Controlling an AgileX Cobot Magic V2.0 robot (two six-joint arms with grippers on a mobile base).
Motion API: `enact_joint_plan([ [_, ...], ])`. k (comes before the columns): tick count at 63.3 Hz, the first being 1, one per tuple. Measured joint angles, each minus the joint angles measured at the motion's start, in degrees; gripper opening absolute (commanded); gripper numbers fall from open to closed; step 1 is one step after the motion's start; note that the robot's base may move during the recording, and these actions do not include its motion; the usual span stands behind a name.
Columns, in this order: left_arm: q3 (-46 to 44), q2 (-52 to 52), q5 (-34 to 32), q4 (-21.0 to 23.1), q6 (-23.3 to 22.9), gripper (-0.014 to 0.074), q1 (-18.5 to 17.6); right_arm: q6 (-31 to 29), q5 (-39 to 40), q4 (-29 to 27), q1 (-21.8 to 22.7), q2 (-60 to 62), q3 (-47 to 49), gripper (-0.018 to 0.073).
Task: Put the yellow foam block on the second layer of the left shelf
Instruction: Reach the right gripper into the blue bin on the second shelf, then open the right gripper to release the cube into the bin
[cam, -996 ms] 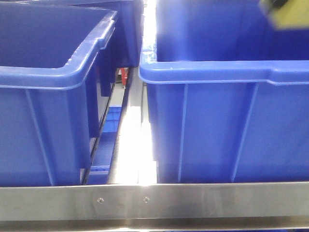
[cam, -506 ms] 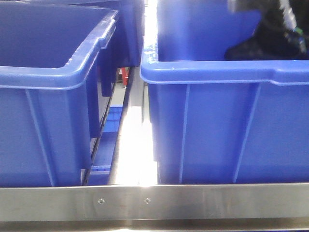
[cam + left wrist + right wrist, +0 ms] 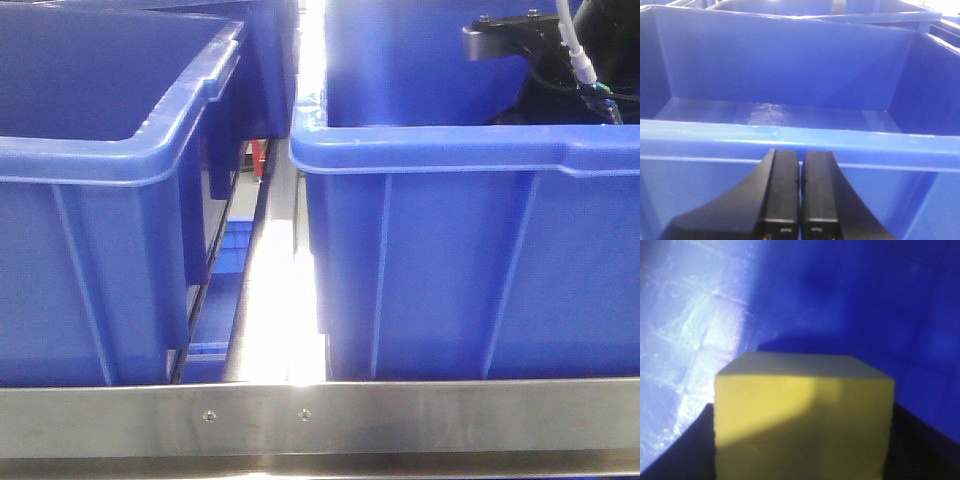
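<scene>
The yellow foam block [image 3: 802, 415] fills the lower middle of the right wrist view. My right gripper [image 3: 802, 460] is shut on it, with dark fingers [image 3: 682, 452] on both sides. It rests inside a blue bin whose wall and scuffed floor [image 3: 685, 340] are close behind it. In the front view only the black right arm [image 3: 545, 50] shows, reaching down into the right blue bin [image 3: 450, 150]; the block is hidden behind the bin wall. My left gripper [image 3: 801, 162] is shut and empty, just in front of another blue bin's rim [image 3: 790, 132].
A second blue bin [image 3: 100, 160] stands at the left in the front view, with a narrow bright gap [image 3: 285, 300] between the two bins. A steel shelf rail [image 3: 320, 410] runs along the front edge. More blue bins sit behind.
The yellow block, seen at the top right earlier, has gone down into the right bin out of the front view. The right arm followed it down. The left gripper's motion cannot be told.
</scene>
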State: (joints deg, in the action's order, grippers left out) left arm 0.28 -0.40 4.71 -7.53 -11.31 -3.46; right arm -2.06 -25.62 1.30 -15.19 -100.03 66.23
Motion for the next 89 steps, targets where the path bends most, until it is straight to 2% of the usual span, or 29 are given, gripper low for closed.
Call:
enact_joint_plan([
  [13, 0.0, 0.0, 0.0, 0.0, 0.0, 0.0136, 0.0, 0.0, 0.1, 0.0, 0.0, 1.7, 0.0, 0.0614],
  [22, 0.0, 0.0, 0.0, 0.0, 0.0, 0.0136, 0.0, 0.0, 3.5, 0.0, 0.0, 6.6, -2.6, 0.0613],
  [43, 0.0, 0.0, 0.0, 0.0, 0.0, 0.0136, 0.0, 0.0, 16.0, 0.0, 0.0, 25.6, -18.8, 0.0611],
  [53, 0.0, 0.0, 0.0, 0.0, 0.0, 0.0136, 0.0, 0.0, 24.4, 0.1, 0.0, 36.2, -27.1, 0.0603],
  [57, 0.0, 0.0, 0.0, 0.0, 0.0, 0.0136, 0.0, 0.0, 27.9, 0.2, 0.0, 39.8, -30.3, 0.0559],
  [64, 0.0, 0.0, 0.0, 0.0, 0.0, 0.0136, 0.0, 0.0, 32.1, 0.2, 0.0, 45.2, -35.1, 0.0406],
  [73, 0.0, 0.0, 0.0, 0.0, 0.0, 0.0136, 0.0, 0.0, 36.2, 0.3, 0.0, 51.3, -39.8, 0.0129],
  [76, 0.0, 0.0, 0.0, 0.0, 0.0, 0.0136, 0.0, 0.0, 36.9, 0.3, 0.0, 52.9, -40.7, 0.0061],
  [89, 0.0, 0.0, 0.0, 0.0, 0.0, 0.0136, 0.0, 0.0, 38.4, 0.3, 0.0, 56.6, -41.2, 0.0056],
])
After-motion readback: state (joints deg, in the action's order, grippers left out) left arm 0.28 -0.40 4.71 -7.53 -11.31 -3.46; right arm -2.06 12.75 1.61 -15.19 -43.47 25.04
